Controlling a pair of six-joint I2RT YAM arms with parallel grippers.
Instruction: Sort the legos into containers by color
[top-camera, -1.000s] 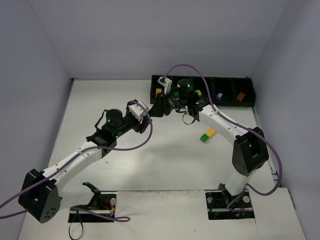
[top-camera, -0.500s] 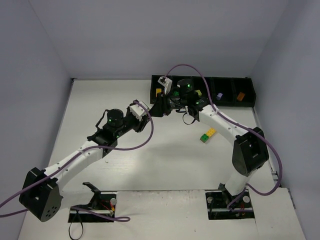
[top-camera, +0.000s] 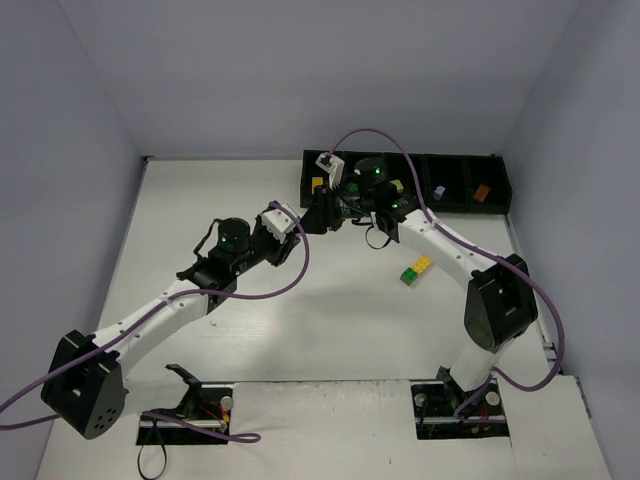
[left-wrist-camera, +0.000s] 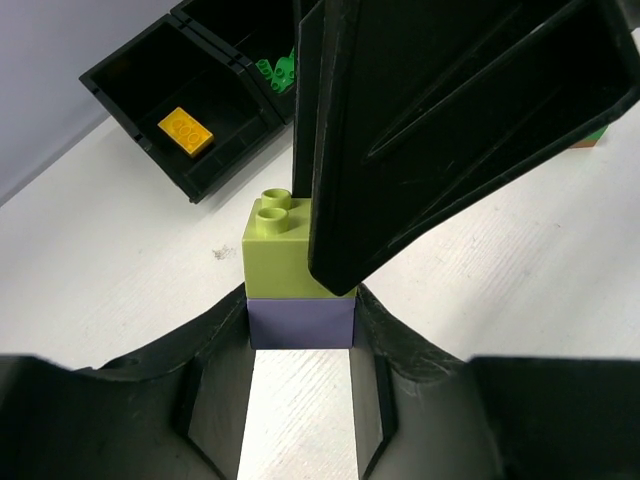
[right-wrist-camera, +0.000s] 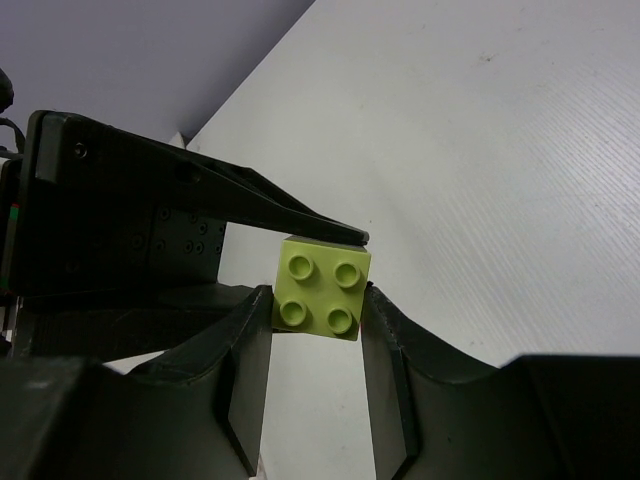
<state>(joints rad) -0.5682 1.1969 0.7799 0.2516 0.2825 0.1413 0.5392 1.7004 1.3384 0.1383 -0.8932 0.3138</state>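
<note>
Both arms meet over the table (top-camera: 200, 200), just in front of the left end of the tray (top-camera: 304, 190).

Two-brick stack held between them, off the tabletop: lime brick (left-wrist-camera: 285, 250) on top, lavender brick (left-wrist-camera: 300, 325) beneath, the two pressed together.

Left gripper (left-wrist-camera: 300, 312): clamped on the lavender brick, one finger flat against each side.

Right gripper (right-wrist-camera: 318, 300): clenched on the lime brick, fingers tight on two opposite faces, four studs facing its camera.

Tray contents, as far as visible:
- end compartment on the left: one yellow brick (left-wrist-camera: 185, 130), lying flat
- next compartment: green bricks (left-wrist-camera: 278, 70), partly hidden by the right arm's finger
- further right: one purple brick (top-camera: 439, 191), then one orange brick (top-camera: 481, 191), each in its own compartment

Loose on the table, near the right arm: a yellow and green stack (top-camera: 416, 270), well apart from the tray.
</note>
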